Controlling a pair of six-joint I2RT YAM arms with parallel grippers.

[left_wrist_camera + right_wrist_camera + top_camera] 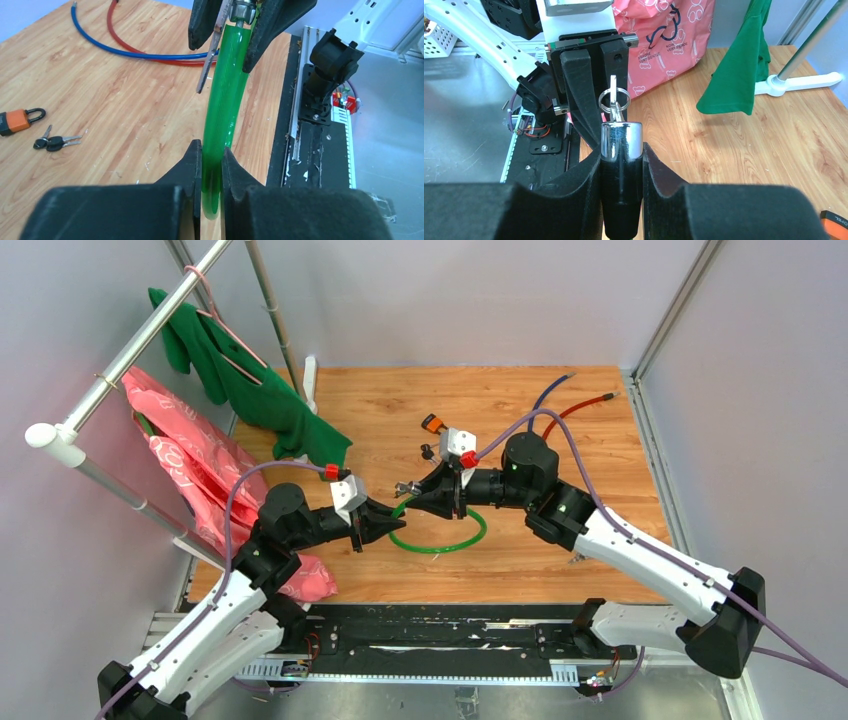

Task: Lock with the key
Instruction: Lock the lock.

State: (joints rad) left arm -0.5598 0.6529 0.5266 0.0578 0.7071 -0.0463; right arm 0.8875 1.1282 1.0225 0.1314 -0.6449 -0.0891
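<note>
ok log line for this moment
left jaws: shut on green cable | right jaws: shut on lock barrel | key: in barrel | padlock: untouched

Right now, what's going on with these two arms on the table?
The left gripper is shut on the green cable of a loop lock held above the wooden table. The right gripper grips the lock barrel, with a key and ring sticking out of its end. An orange padlock and spare keys lie apart.

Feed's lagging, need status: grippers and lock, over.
Left gripper shut on green cable. Right gripper shut on lock barrel, key inserted. Orange padlock lies well aside.
</note>
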